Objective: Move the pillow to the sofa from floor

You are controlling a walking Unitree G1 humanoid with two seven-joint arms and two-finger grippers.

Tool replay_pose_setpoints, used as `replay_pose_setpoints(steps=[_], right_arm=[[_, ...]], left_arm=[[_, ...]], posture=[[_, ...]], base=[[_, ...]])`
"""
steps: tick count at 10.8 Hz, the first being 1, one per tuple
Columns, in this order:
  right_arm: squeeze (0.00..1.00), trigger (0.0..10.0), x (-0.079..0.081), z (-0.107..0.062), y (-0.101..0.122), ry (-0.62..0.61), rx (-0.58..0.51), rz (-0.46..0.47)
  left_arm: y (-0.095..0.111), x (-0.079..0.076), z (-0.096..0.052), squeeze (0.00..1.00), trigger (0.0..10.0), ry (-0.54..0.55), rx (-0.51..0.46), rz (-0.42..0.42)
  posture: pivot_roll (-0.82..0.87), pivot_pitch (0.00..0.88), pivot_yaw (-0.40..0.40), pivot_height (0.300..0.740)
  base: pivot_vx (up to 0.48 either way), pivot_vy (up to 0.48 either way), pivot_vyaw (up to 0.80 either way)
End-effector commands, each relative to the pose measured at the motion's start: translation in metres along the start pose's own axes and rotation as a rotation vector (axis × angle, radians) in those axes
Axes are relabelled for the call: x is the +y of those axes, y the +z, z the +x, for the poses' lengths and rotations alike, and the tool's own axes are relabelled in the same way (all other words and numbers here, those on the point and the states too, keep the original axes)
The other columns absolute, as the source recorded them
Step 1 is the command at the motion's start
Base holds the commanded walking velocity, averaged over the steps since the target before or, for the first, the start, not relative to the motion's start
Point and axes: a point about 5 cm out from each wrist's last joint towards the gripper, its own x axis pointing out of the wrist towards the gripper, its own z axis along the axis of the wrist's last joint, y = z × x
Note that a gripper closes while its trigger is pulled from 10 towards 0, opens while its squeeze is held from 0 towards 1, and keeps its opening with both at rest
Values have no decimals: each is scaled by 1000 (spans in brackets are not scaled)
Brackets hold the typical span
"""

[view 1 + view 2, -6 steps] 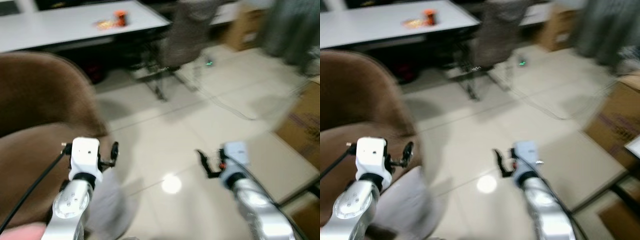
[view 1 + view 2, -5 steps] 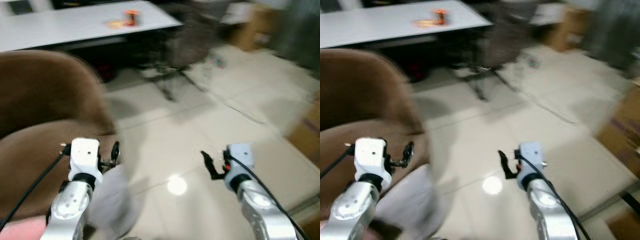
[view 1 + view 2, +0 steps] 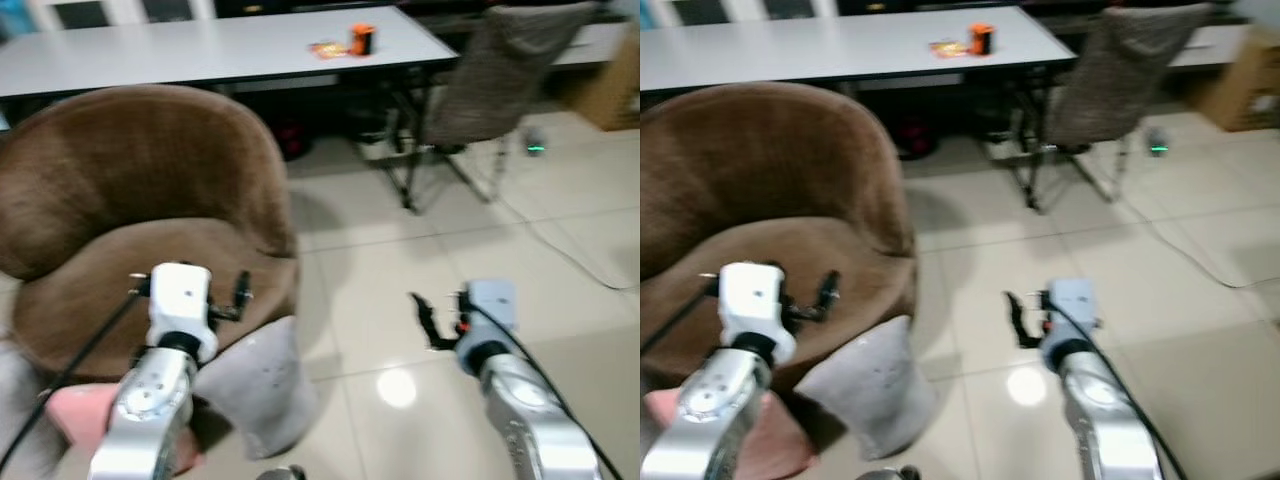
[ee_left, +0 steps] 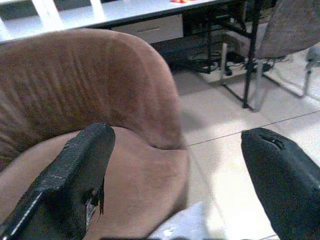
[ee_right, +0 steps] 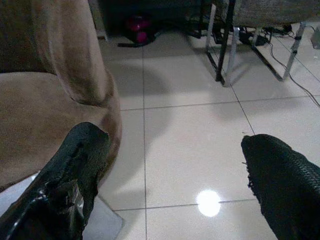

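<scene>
A grey-white pillow stands on the tiled floor, leaning against the front of the brown round sofa. My left gripper is open; it hovers over the sofa's seat edge, just above the pillow, and one black finger shows beside the white wrist box. The pillow's top corner sits below those fingers. My right gripper is open over bare floor to the right of the pillow, one finger pointing forward. A pillow corner lies well to the left of its finger. Neither holds anything.
A pink cushion lies on the floor left of the pillow, under my left arm. Behind the sofa stands a long white table with an orange item. A grey chair and a floor cable are at the right.
The camera has swung left and the blur has gone, so the sofa and the pillow now sit nearer the centre. Both grippers keep the same open pose.
</scene>
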Motion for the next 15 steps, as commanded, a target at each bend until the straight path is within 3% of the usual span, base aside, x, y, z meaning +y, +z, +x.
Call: replay_pose_setpoints(steps=[1, 5, 6, 10, 12, 13, 14, 15], right_arm=[[1000, 10000, 11, 5, 6, 28, -16, 16], [1000, 10000, 15, 10, 9, 22, -41, 19], [1000, 10000, 13, 11, 12, 15, -50, 10], [1000, 10000, 9, 15, 14, -24, -54, -10], [1000, 10000, 9, 17, 16, -38, -66, 0], [702, 10000, 10, 17, 16, -34, -66, 2], [43, 10000, 10, 18, 16, -33, -67, 1], [0, 10000, 9, 19, 17, -38, -70, -1]], left_arm=[[4, 8, 6, 0, 10000, 27, -20, 59], [4, 12, 14, 0, 10000, 25, -32, 43], [5, 9, 14, 0, 10000, 3, -38, 8], [1, 10, 15, 0, 10000, 12, -23, 14], [2, 11, 16, 0, 10000, 13, -32, 13], [2, 12, 16, 0, 10000, 15, -35, 11], [3, 12, 16, 0, 10000, 15, -40, 10], [4, 12, 16, 0, 10000, 12, -45, 9]], posture=[[-114, 0, 31, 740], [-129, 0, 51, 740], [-129, 0, 44, 740], [-123, 0, 32, 740], [-122, 0, 29, 740], [-119, 0, 27, 740], [-116, 0, 26, 740], [-112, 0, 23, 740]], base=[[0, 0, 800], [0, 0, 800], [247, 0, 800], [320, 0, 800], [347, 0, 0], [352, 0, 0], [360, 0, 0], [368, 0, 0]])
